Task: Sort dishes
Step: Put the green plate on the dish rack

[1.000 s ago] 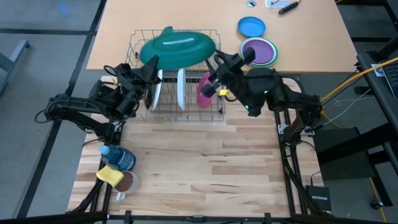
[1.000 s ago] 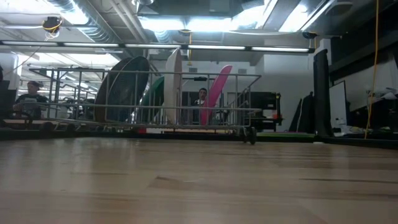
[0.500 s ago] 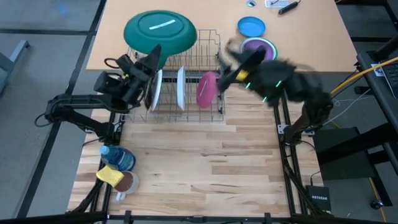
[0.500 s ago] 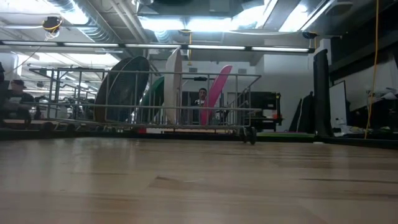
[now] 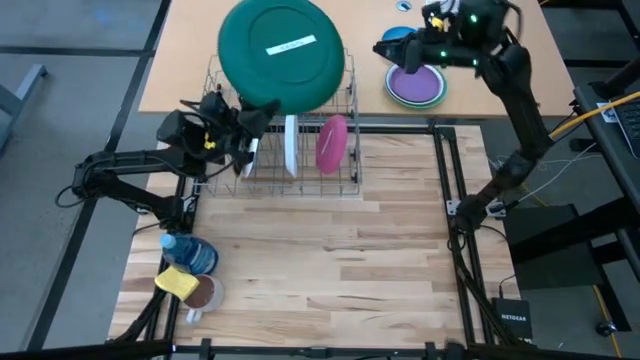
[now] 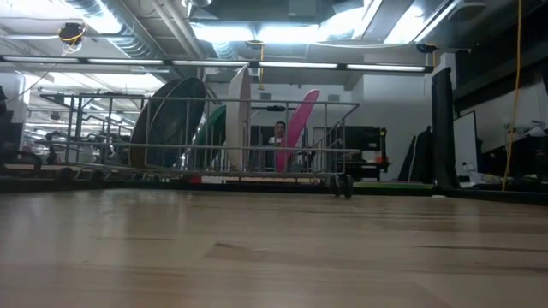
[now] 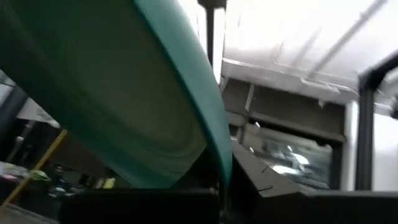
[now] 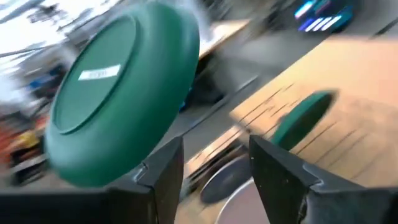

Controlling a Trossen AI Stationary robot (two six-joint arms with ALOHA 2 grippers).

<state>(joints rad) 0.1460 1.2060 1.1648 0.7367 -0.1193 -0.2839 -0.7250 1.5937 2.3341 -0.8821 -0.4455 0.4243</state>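
Left gripper (image 5: 243, 128) fingertips hidden under green plate (image 5: 282, 55) rim; grip probably closed. Right wrist view smeared; plate (image 8: 118, 93) edges soft. Left wrist view: plate (image 7: 124, 93) cut off by frame. Brown dish (image 6: 167, 124) partly screened by rack (image 6: 214, 154) wires.

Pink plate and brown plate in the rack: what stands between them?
High view: two white plates on edge stand between the pink plate and the brown plate. The low view shows a dark-looking plate, a green one and a white one between them.
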